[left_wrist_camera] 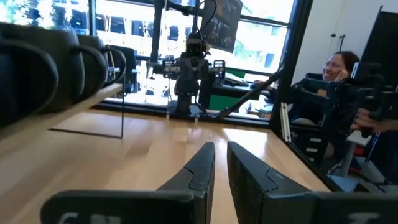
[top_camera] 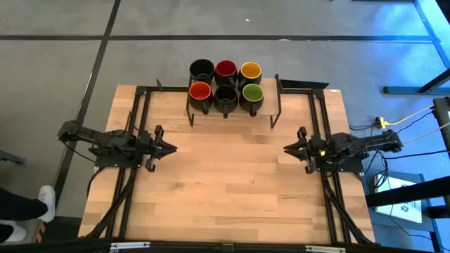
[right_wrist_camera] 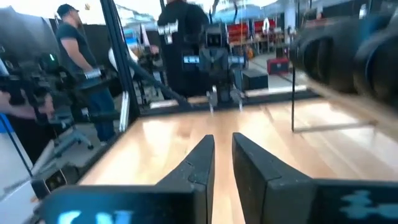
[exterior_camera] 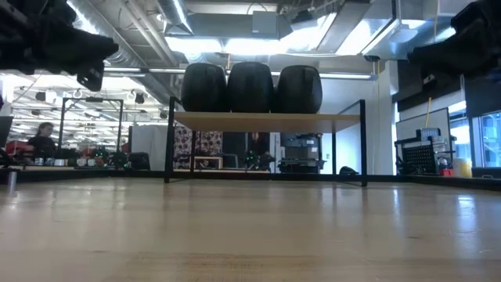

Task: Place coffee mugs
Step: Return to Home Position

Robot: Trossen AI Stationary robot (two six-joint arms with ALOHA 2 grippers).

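You see six coffee mugs (top_camera: 226,87) standing upright in two rows of three on a small raised shelf (top_camera: 232,116) at the far edge of the desk (top_camera: 225,190). Nothing shows inside them but their coloured linings: black, dark red and yellow behind, orange-red, black and green in front. Your left gripper (top_camera: 169,147) has its fingers (left_wrist_camera: 198,167) nearly together, grasping nothing. Your right gripper (top_camera: 288,148) is likewise clenched and empty. Both hover over the desk, well apart from the mugs.

A robotics lab: exposed ceiling ducts (exterior_camera: 258,19), cluttered workbenches (exterior_camera: 70,160), seated people (left_wrist_camera: 333,68), and a framed wooden tabletop (top_camera: 225,183).
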